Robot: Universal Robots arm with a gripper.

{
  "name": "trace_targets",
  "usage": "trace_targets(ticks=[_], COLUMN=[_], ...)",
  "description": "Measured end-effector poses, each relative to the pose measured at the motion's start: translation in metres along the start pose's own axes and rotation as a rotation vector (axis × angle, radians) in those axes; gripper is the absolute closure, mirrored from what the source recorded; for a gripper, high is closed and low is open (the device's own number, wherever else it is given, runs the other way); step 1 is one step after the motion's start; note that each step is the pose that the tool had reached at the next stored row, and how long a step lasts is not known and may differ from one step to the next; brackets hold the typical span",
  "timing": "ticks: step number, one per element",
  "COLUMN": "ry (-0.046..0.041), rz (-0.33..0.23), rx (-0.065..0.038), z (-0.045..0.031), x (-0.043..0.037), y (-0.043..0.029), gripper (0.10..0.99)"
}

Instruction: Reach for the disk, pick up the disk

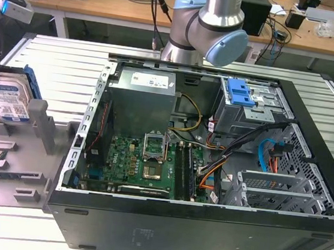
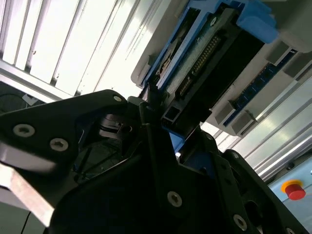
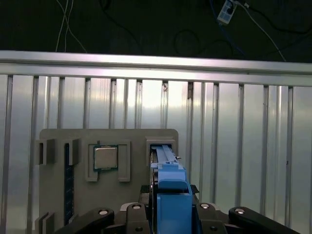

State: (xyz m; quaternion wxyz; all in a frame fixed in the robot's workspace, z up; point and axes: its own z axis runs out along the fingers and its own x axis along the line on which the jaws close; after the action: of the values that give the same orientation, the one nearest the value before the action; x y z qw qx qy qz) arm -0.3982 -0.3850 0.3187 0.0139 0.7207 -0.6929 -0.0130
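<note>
Gripper (image 3: 171, 214): black, close under the lens in both wrist views, straddling the upper edge of the disk (image 3: 170, 184).
Jaws: one on each side of the disk's blue frame; whether they are clenched on it or merely bracket it, I cannot tell.
Disk position (image 1: 7, 98): upright on edge in a slot of the grey holder (image 1: 39, 119), at the exterior view's left, apart from the open computer case (image 1: 203, 232).
Neighbour: CPU chip (image 3: 105, 158) in its own recess of the holder, beside the disk's slot.
Counter (image 1: 60, 58): slatted metal, carrying holder and case.
Progress: the reach looks complete; the lift is not yet done, judging by the disk seated in its slot.
</note>
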Motion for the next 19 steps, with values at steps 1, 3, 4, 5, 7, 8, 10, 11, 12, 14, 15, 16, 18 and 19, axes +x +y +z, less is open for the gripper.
trace_targets(ticks=[1, 3, 4, 5, 7, 8, 10, 11, 12, 14, 15, 16, 18, 19], ry=[0.0, 0.0001, 0.0, 0.0, 0.0, 0.0001, 0.0, -0.0001, -0.0001, 0.0001, 0.0, 0.0, 0.0, 0.0], rz=[0.0, 0.0, 0.0, 0.0, 0.0, 0.0, 0.0, 0.0, 0.0, 0.0, 0.0, 0.0, 0.0, 0.0], rx=[0.0, 0.0, 0.0, 0.0, 0.0, 0.0, 0.0, 0.0, 0.0, 0.0, 0.0, 0.0, 0.0, 0.0], z=[-0.0026, -0.0074, -0.0096, -0.0121, -0.0181, -0.0225, -0.0283, -0.0314, -0.0335, -0.0381, -0.0412, -0.0433, -0.0471, -0.0488], x=[-0.0001, -0.0002, -0.0003, -0.0003, -0.0004, -0.0005, -0.0006, -0.0007, -0.0007, -0.0008, -0.0008, -0.0009, -0.0009, -0.0009], y=[0.0001, 0.0003, 0.0004, 0.0005, 0.0007, 0.0009, 0.0011, 0.0012, 0.0013, 0.0014, 0.0016, 0.0016, 0.0018, 0.0018], gripper=[0.722, 0.722, 0.722, 0.722, 0.722, 0.722, 0.722, 0.722, 0.722, 0.722, 0.722, 0.722, 0.722, 0.722])
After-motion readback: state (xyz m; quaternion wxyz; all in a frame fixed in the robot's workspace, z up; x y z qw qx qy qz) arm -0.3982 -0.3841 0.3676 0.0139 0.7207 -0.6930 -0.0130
